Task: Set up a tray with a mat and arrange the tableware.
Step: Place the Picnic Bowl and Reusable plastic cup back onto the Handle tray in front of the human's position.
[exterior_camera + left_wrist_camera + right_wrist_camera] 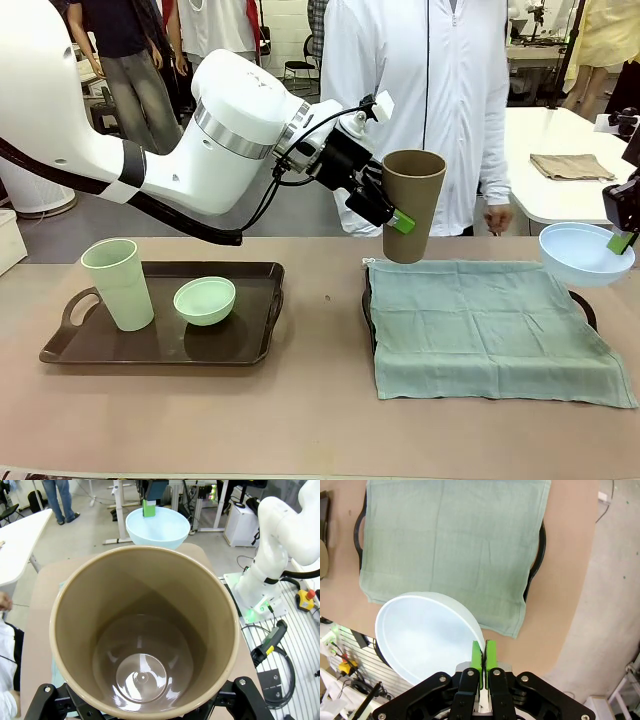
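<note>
Closest to the lens lies the mat (495,325), draped over the right tray (587,308) at lower right so that only the two handles peek out; it looks ready to receive things. Above its far left corner the left gripper (398,218) holds the brown cup (413,190) upright and clear of the cloth, jaws spread wide around its body, probably so it can go straight down. At the right edge the right gripper (622,240) pinches the blue bowl (580,255) by its rim, pads nearly together; the bowl hangs over the mat's far right corner. On the left tray (250,350), lower left, the green cup (118,283) and mint bowl (205,300) stand side by side, I'd guess awaiting their turn.
</note>
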`<state>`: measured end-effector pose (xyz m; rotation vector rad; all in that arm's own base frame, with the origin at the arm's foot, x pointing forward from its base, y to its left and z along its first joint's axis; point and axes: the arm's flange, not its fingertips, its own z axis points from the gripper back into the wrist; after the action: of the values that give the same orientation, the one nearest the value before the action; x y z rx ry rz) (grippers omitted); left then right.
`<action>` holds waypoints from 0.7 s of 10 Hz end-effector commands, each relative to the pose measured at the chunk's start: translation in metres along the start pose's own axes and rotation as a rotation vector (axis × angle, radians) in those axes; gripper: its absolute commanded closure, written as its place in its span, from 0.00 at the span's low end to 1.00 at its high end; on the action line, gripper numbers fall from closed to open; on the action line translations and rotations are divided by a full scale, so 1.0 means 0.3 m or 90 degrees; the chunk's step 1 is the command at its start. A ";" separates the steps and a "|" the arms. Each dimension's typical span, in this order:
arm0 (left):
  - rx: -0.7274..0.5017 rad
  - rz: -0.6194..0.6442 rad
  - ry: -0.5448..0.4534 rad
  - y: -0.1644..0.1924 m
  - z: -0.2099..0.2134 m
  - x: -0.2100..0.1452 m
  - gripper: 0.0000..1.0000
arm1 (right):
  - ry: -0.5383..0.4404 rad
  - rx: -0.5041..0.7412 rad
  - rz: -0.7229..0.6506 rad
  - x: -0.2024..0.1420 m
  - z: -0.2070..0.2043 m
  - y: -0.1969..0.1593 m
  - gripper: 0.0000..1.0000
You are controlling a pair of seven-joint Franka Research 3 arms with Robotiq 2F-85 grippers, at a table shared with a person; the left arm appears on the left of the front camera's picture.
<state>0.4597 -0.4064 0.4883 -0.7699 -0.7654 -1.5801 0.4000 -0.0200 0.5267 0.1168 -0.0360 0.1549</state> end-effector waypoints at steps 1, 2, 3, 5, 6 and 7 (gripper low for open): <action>0.000 0.000 0.000 0.000 0.000 0.000 0.14 | 0.000 0.000 0.000 0.000 0.000 0.000 0.96; 0.011 -0.022 0.005 0.027 -0.044 -0.056 0.14 | 0.010 -0.021 0.017 0.027 -0.055 -0.005 0.96; 0.012 -0.050 0.007 0.046 -0.092 -0.089 0.14 | 0.004 -0.023 0.017 0.052 -0.107 -0.001 0.96; -0.035 -0.122 0.023 0.119 -0.312 -0.179 0.14 | 0.029 0.005 0.070 0.132 -0.293 0.047 0.96; -0.042 -0.131 0.026 0.131 -0.333 -0.187 0.14 | 0.027 0.008 0.072 0.143 -0.318 0.052 0.96; -0.052 -0.145 0.023 0.144 -0.356 -0.211 0.14 | 0.024 0.009 0.071 0.152 -0.348 0.041 0.96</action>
<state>0.4927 -0.4608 0.3664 -0.7319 -0.7518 -1.8049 0.4422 0.0171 0.4269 0.0986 0.0188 0.2526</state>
